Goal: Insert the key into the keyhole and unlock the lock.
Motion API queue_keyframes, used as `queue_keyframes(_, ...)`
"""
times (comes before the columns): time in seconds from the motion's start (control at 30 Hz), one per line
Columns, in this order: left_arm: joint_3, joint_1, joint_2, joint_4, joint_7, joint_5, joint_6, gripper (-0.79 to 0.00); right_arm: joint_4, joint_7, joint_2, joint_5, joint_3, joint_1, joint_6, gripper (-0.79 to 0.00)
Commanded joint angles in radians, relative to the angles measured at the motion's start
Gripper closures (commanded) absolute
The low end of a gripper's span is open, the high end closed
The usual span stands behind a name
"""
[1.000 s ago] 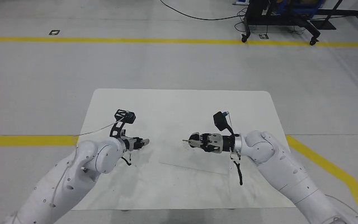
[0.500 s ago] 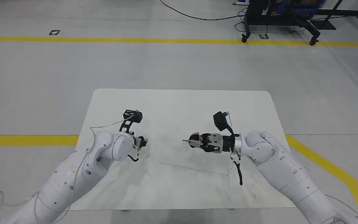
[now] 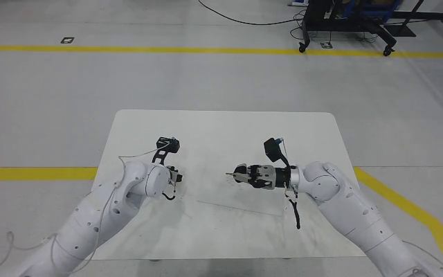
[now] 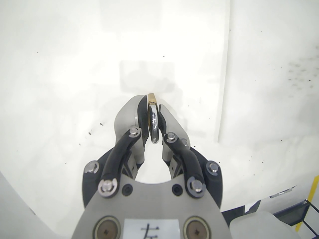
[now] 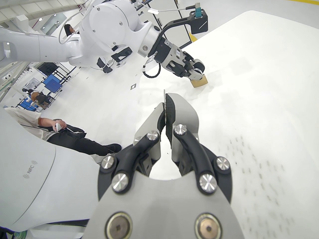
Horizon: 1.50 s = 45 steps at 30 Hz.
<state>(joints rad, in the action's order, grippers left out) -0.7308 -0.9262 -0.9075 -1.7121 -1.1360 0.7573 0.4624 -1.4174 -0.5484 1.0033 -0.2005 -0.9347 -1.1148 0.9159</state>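
A brass padlock (image 5: pixel 199 82) with a steel shackle (image 4: pixel 152 121) stands with its body on the white table (image 3: pixel 228 131), left of centre. My left gripper (image 4: pixel 151 103) points down at it and is shut on the shackle; the brass body is mostly hidden under the fingers. In the top view the left gripper (image 3: pixel 174 178) is at the table's left middle. My right gripper (image 3: pixel 239 174) hovers near the table's centre, level and aimed at the lock, shut on a thin metal key (image 5: pixel 164 96) whose blade tip (image 3: pixel 229 174) sticks out towards the left gripper (image 5: pixel 195 70).
A gap of bare tabletop separates the two grippers. A faint straight seam (image 3: pixel 235 206) runs across the table in front of the right gripper. A black wheeled cart (image 3: pixel 346 24) stands far off on the floor.
The left arm has moved down a little towards the table, and its gripper has shut on the lock's shackle. The right arm and key have stayed still.
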Motion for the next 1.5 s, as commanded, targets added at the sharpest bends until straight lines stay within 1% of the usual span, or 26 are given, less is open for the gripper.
queue_keyframes(0.0,0.000,0.000,-0.001,-0.003,-0.013,0.016,-0.007,0.000,0.000,0.000,0.000,0.000,0.000,0.000,0.000,0.000)
queue_keyframes(0.27,-0.008,-0.008,-0.010,-0.014,-0.039,0.044,-0.013,0.000,0.000,0.000,0.000,0.000,0.000,0.000,0.000,0.000)
queue_keyframes(0.33,-0.013,-0.013,-0.012,-0.015,-0.042,0.046,-0.004,-0.139,0.000,0.000,0.000,0.000,0.000,0.000,0.000,0.000)
queue_keyframes(0.37,-0.016,-0.016,-0.012,-0.017,-0.043,0.048,-0.003,-0.191,0.000,0.000,0.000,0.000,0.000,0.000,0.000,0.000)
queue_keyframes(0.43,-0.022,-0.022,-0.013,-0.021,-0.044,0.052,-0.001,-0.243,0.000,0.000,0.000,0.000,0.000,0.000,0.000,0.000)
queue_keyframes(0.53,-0.034,-0.034,-0.013,-0.027,-0.046,0.056,-0.001,-0.265,0.000,0.000,0.000,0.000,0.000,0.000,0.000,0.000)
queue_keyframes(0.6,-0.040,-0.041,-0.013,-0.030,-0.049,0.067,0.005,-0.265,0.000,0.000,0.000,0.000,0.000,0.000,0.000,0.000)
queue_keyframes(0.8,-0.055,-0.069,-0.014,-0.069,-0.064,0.099,0.022,-0.231,0.000,0.000,0.000,0.000,0.000,0.000,0.000,0.000)
queue_keyframes(0.83,-0.058,-0.072,-0.014,-0.072,-0.065,0.103,0.022,-0.209,0.000,0.000,0.000,0.000,0.000,0.000,0.000,0.000)
queue_keyframes(0.87,-0.061,-0.075,-0.014,-0.076,-0.066,0.107,0.021,-0.169,0.000,0.000,0.000,0.000,0.000,0.000,0.000,0.000)
queue_keyframes(1.0,-0.073,-0.081,-0.016,-0.088,-0.076,0.122,0.022,-0.126,0.000,0.000,0.000,0.000,0.000,0.000,0.000,0.000)
queue_keyframes(1.07,-0.075,-0.081,-0.017,-0.090,-0.084,0.140,0.027,-0.031,0.000,0.000,0.000,0.000,0.000,0.000,0.000,0.000)
queue_keyframes(1.1,-0.075,-0.081,-0.019,-0.092,-0.088,0.144,0.028,0.000,0.000,0.000,0.000,0.000,0.000,0.000,0.000,0.000)
queue_keyframes(1.47,-0.083,-0.080,-0.036,-0.063,-0.105,0.153,0.022,0.000,0.000,0.000,0.000,0.000,0.000,0.000,0.000,0.000)
